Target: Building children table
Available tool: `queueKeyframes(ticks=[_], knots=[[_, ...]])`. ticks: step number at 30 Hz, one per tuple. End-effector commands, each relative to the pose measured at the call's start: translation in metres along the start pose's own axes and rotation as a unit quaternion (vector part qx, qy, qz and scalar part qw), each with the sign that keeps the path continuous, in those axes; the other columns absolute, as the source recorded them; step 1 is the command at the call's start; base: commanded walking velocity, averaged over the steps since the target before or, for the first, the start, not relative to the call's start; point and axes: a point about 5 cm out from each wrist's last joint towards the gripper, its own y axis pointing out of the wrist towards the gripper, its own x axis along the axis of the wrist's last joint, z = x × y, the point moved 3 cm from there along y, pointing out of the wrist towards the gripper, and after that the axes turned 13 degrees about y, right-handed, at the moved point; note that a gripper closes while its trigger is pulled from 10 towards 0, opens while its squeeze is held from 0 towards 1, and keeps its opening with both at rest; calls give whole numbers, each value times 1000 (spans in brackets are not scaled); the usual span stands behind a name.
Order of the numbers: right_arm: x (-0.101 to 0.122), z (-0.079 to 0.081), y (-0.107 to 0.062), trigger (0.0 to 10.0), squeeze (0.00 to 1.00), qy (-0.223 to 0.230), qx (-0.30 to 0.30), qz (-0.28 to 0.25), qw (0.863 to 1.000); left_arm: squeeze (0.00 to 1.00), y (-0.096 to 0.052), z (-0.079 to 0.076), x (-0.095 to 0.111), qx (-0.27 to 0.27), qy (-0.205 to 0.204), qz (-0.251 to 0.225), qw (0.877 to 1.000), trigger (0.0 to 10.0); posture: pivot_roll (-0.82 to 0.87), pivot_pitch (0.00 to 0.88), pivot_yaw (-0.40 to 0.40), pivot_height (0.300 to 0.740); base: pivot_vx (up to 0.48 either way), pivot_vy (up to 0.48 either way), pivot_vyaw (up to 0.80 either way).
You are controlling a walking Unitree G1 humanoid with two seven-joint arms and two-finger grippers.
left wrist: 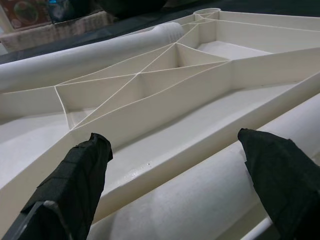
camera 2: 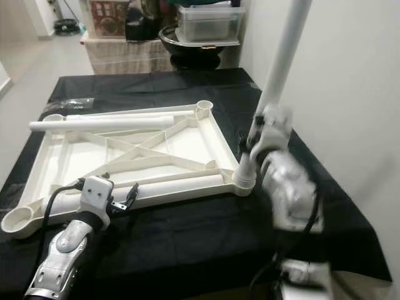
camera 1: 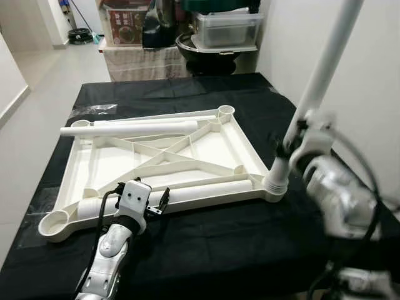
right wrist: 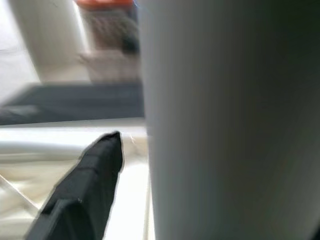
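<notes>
A black-draped table [camera 1: 206,244] carries the upturned tabletop [camera 1: 206,147] (cream plastic).

Inverted tabletop [camera 1: 219,147]: one leg [camera 1: 319,81] upright, three legs [camera 1: 134,129] lying.

The left arm [camera 1: 112,250] is a silver, rounded shell ending in a white boxy wrist block [camera 1: 132,199] with two small dark screw holes on its face. A black cable [camera 1: 103,209] loops out behind that block and runs back along the forearm. Ahead of it sits the left gripper [left wrist: 175,170] — two long black fingers [left wrist: 75,185] with a faintly ribbed, matte surface. The right arm [camera 1: 340,200] is silver too, blurred, with black cables [camera 1: 369,181] arching over it — the right gripper's finger [right wrist: 85,190] is the same matte black.
</notes>
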Motion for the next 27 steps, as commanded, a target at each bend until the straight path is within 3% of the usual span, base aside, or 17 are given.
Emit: queueKeyframes(ticks=[1, 3, 4, 5, 6, 9, 10, 14, 16, 17, 18, 19, 20, 22, 23, 26, 27], knots=[[-9, 17, -7, 10000, 0, -14, 127, 30, 991, 0, -5, -6, -14, -11, -2, 30, 999, 10000, -18, 0, -57, 740, 0, 0, 0], [-9, 17, -7, 10000, 0, -14, 127, 30, 991, 0, -5, -6, -14, -11, -2, 30, 999, 10000, -18, 0, -57, 740, 0, 0, 0], [-27, 14, -14, 7020, 0, -47, 174, 72, 981, 0, -5, -6, -14, -11, -2, 30, 999, 10000, -11, 0, -60, 740, 0, 0, 0], [-27, 14, -14, 7020, 0, -47, 174, 72, 981, 0, -5, -6, -14, -11, -2, 30, 999, 10000, -11, 0, -60, 740, 0, 0, 0], [-36, 13, -17, 3529, 0, -47, 195, 96, 975, 0, -4, -5, -14, -10, -1, 30, 1000, 10000, -11, 0, -60, 740, 0, 0, 0], [-45, 13, -21, 3529, 0, -42, 216, 116, 969, 0, -4, -4, -13, -9, -1, 29, 1000, 10000, -11, 0, -60, 740, 0, 0, 0], [-46, 13, -21, 0, 0, -37, 223, 119, 967, 0, -4, -3, -14, -9, 0, 29, 1000, 10000, -2, 0, -66, 740, 0, 0, 0], [-62, 8, -18, 0, 0, -37, 191, 142, 971, 0, -6, -2, -15, -9, 2, 31, 999, 10000, 0, 0, -62, 740, 0, 0, 0], [-66, -30, 2, 0, 0, -24, -62, 112, 992, 0, -6, -2, -15, -12, 3, 31, 999, 10000, -3, 0, -51, 740, 0, 0, 0], [-66, -30, 2, 0, 0, -24, -62, 112, 992, 0, -6, -2, -15, -12, 3, 31, 999, 10000, -3, 0, -51, 740, 0, 0, 0], [-63, -44, 3, 0, 0, 1, -166, 84, 983, 0, -6, -3, -14, -14, 3, 31, 999, 10000, -4, 0, -49, 740, 0, 0, 0], [-63, -44, 3, 0, 0, 1, -166, 84, 983, 0, -6, -3, -14, -14, 3, 31, 999, 10000, -4, 0, -49, 740, 0, 0, 0], [-64, -48, -1, 3216, 0, 20, -235, 67, 969, 0, -6, -3, -14, -16, 4, 30, 999, 10000, -4, 0, -47, 740, 0, 0, 0], [-64, -48, -1, 3216, 0, 20, -235, 67, 969, 0, -6, -3, -14, -16, 4, 30, 999, 10000, -4, 0, -47, 740, 0, 0, 0], [-65, -36, -4, 10000, 0, 36, -243, 59, 968, 0, -5, -3, -14, -17, 4, 29, 999, 10000, -5, 0, -46, 740, 0, 0, 0], [-60, -6, -5, 10000, 0, 40, -194, 34, 980, 0, -5, -3, -14, -19, 5, 29, 999, 10000, -12, 0, -38, 740, 0, 0, 0], [-55, 5, -5, 10000, 1000, 50, -169, 15, 984, 0, -5, -3, -14, -20, 5, 29, 999, 10000, -16, 0, -36, 740, 0, 0, 0]])
